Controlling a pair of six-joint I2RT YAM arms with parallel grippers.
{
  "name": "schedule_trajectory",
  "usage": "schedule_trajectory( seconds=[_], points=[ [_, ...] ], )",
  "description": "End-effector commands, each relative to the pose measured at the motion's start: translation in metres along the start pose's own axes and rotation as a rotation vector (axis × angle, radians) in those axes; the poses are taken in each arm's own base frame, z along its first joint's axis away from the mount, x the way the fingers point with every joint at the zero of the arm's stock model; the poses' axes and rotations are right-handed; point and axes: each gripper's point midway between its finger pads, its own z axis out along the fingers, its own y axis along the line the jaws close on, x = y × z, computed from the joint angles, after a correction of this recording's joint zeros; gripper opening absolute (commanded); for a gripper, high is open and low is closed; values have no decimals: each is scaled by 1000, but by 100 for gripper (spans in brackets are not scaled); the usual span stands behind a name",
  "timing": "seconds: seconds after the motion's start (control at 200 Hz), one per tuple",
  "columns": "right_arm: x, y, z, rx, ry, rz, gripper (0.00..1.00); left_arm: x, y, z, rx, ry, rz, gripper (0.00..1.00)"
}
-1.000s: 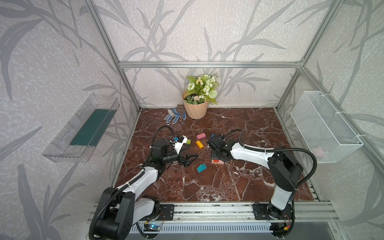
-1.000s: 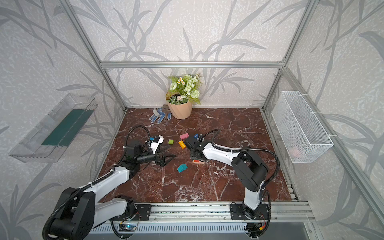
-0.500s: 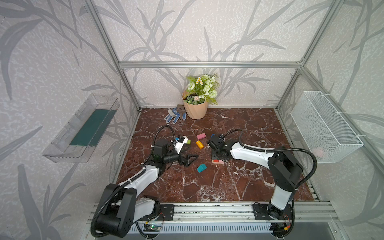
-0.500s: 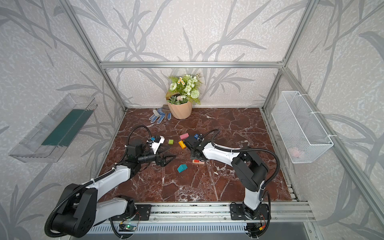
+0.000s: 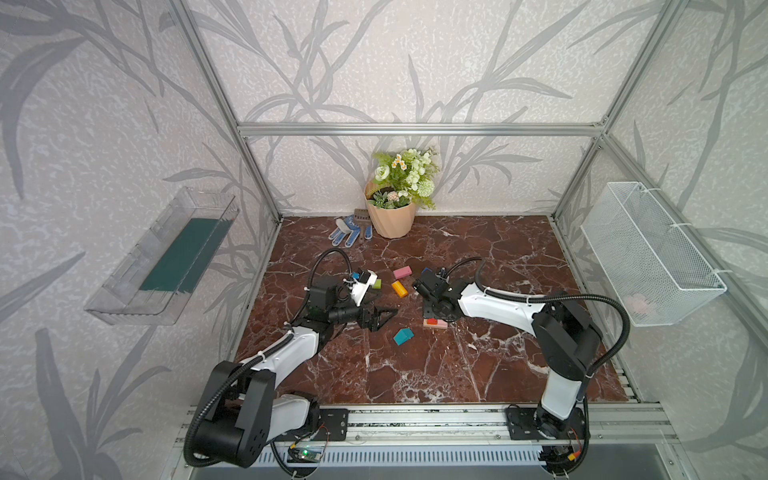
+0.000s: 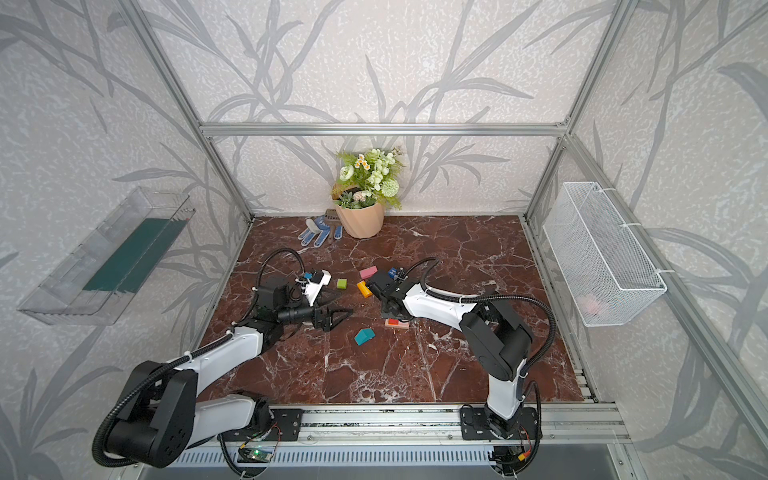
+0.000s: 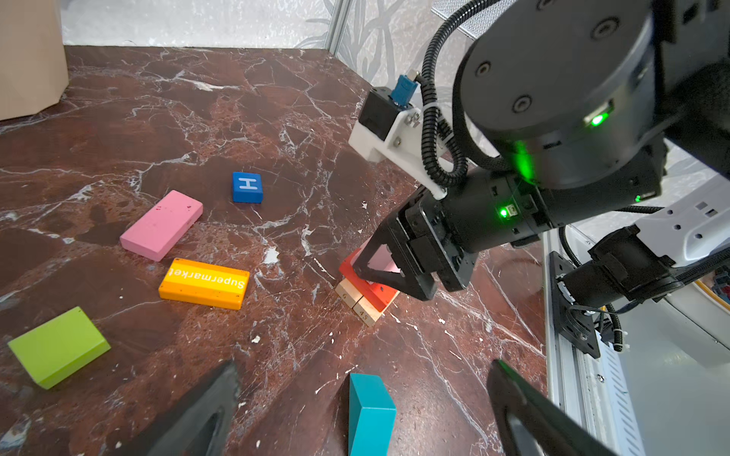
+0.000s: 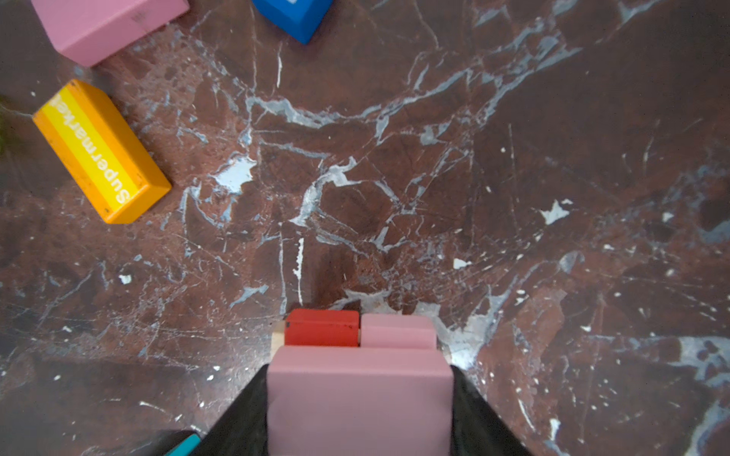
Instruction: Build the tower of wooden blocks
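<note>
1. The tower (image 5: 435,323) stands on the bench (image 5: 478,365). Its base is tan blocks (image 7: 365,314), with a red block (image 8: 322,327) and a pink block (image 8: 397,329) side by side on top.
2. The right gripper (image 7: 389,268) is directly above the tower. Its jaws are partway apart and clamped on a second pink block (image 8: 359,398), held crosswise over the red and pink pair. Whether it touches them I cannot tell.
3. The teal house-shaped piece (image 5: 403,336) lies on the bench just left of the tower in both top views.
4. The left gripper (image 5: 384,318) hovers further left of the tower, past the teal piece, jaws spread wide and holding nothing.
5. Behind the tower the loose blocks lie apart from one another: an orange "Supermarket" block (image 7: 204,282), a third pink block (image 7: 162,225), a blue "H" cube (image 7: 247,186) and a green block (image 7: 59,347), which is furthest left.
6. Far behind the tower, and to its left, are the beige flowerpot (image 5: 392,220) and the blue-white gloves (image 5: 347,232).
</note>
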Motion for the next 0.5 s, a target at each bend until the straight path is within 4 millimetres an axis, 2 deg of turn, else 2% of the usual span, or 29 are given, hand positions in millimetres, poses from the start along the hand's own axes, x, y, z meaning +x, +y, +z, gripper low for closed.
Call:
schedule_trajectory(
  seconds=[0.0, 0.495],
  points=[
    [-4, -2, -1, 29, -11, -10, 51, -9, 0, 2, 7, -4, 37, 99],
    [-6, 2, 1, 25, -9, -10, 54, -8, 1, 4, 6, 7, 31, 99]
  ],
)
